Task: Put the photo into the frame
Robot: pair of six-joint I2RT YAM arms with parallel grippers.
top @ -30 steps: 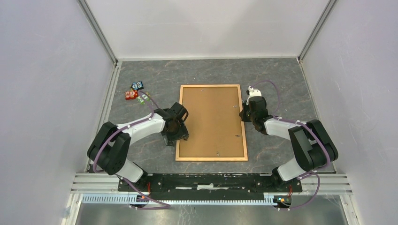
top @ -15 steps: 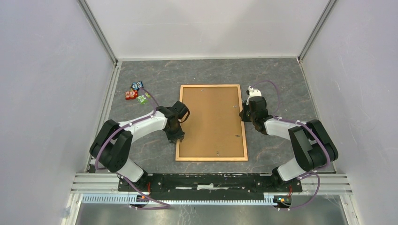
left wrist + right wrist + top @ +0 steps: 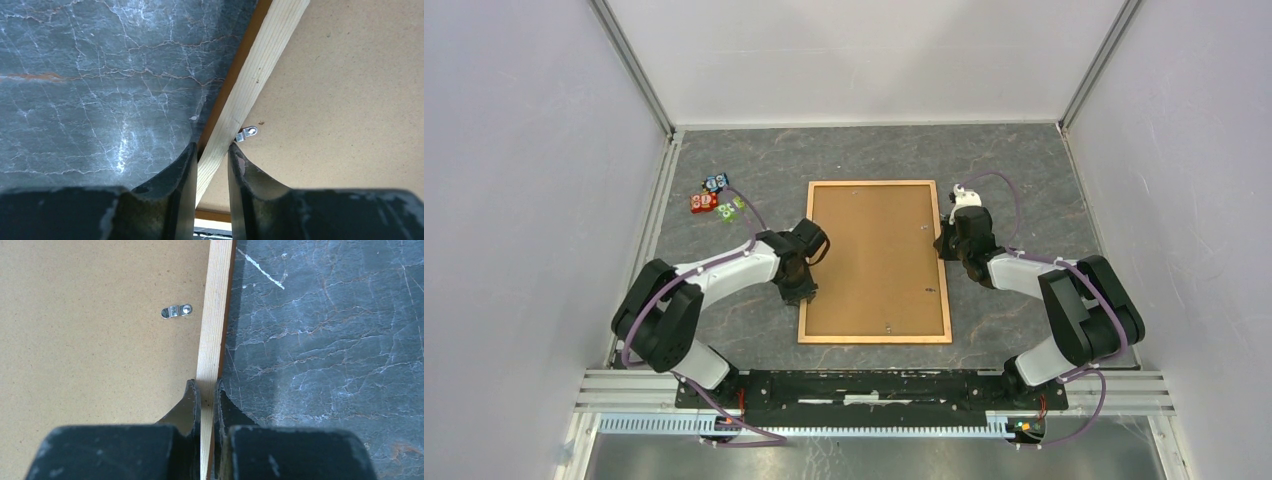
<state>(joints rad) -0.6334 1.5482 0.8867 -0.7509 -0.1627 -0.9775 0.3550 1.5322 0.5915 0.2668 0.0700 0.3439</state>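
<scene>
Frame (image 3: pixel 874 260) lies back-up; right gripper (image 3: pixel 207 390) clamps its edge, left gripper (image 3: pixel 212 150) straddles the opposite edge, grip unclear.

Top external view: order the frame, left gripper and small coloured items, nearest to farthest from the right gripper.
1. frame, gripped at its right rail.
2. left gripper, at the opposite rail.
3. small coloured items, beyond it, far left.

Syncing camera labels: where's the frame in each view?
Top external: frame lies back up, centre of picture.
Left wrist: frame edge runs diagonally, bottom centre to top right.
Right wrist: frame edge runs vertically, centre.
Shared landmark: dark marbled tabletop beside it.
</scene>
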